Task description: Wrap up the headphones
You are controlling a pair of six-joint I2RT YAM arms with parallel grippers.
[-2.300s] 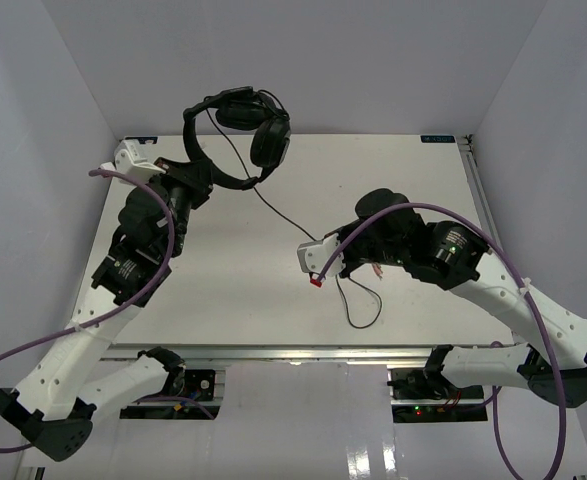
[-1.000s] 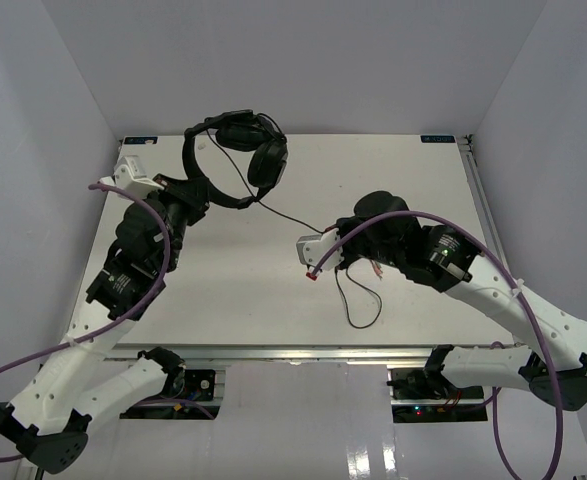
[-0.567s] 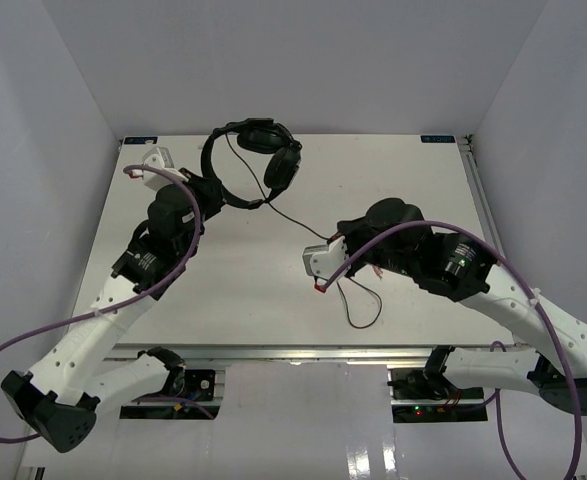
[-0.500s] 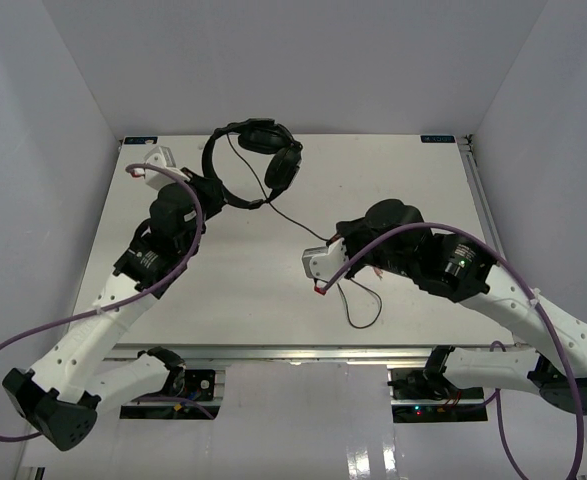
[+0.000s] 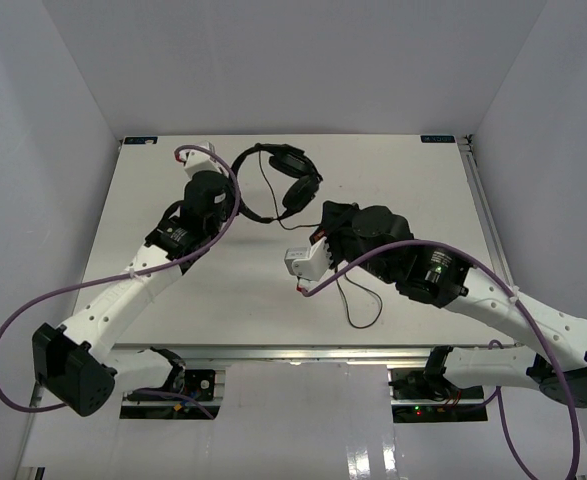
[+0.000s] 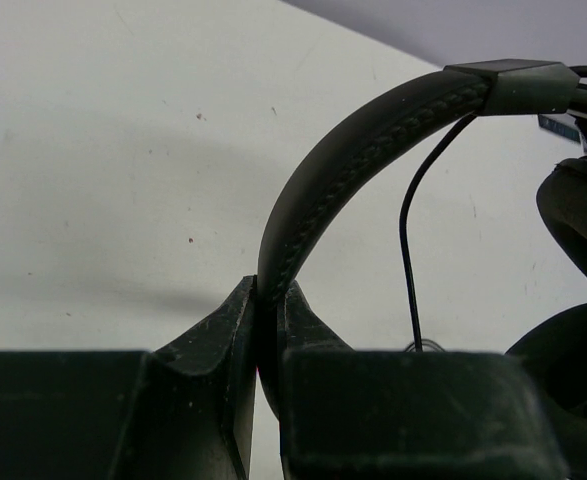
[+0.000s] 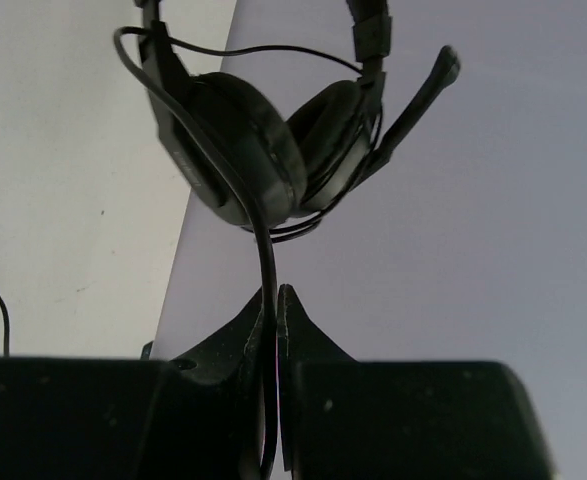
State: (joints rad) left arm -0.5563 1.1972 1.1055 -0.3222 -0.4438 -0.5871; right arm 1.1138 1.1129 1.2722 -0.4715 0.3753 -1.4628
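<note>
The black headphones (image 5: 291, 178) are at the table's far middle, ear cups together, with a small microphone boom (image 7: 418, 100). My left gripper (image 5: 237, 203) is shut on the thin arched headband (image 6: 373, 130), pinching it between the fingertips (image 6: 265, 295). My right gripper (image 5: 320, 217) sits just right of the ear cups (image 7: 258, 150) and is shut on the thin dark cord (image 7: 265, 245), which runs up from the jaws to the cups. The rest of the cord lies as a loose loop (image 5: 363, 305) on the table near the right arm. The cord's tips are hidden.
The white table (image 5: 423, 190) is boxed in by grey walls on the left, far and right sides. Thick purple robot cables (image 5: 13, 330) arc beside both arms. The table's near edge is a metal rail (image 5: 303, 352).
</note>
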